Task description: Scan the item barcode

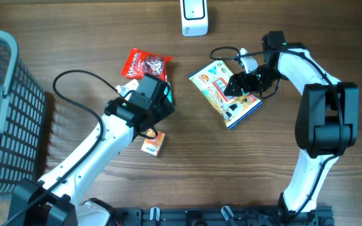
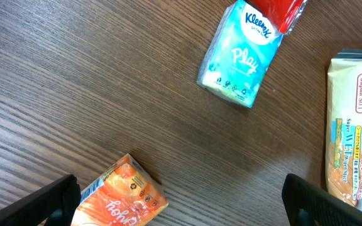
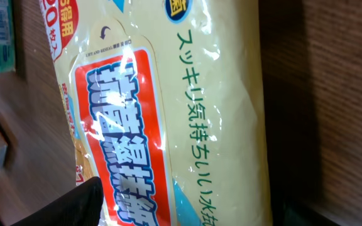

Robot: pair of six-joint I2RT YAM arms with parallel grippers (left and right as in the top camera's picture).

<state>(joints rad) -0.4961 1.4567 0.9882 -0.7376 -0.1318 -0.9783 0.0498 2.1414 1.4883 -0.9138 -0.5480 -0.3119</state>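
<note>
The wipes pack lies flat near the scanner, straddled by the right gripper; whether it is clamped cannot be told. The left gripper is held wide. An edge grip is advised, with the barcode left uncovered.

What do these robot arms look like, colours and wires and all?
The left arm and right arm are smooth white tubes joined by chunky black joint housings. The left gripper and right gripper are black, each with two flat dark fingers. A thin black cable loops loose beside the left arm; a second cable curls near the right wrist. No readable logos.
</note>
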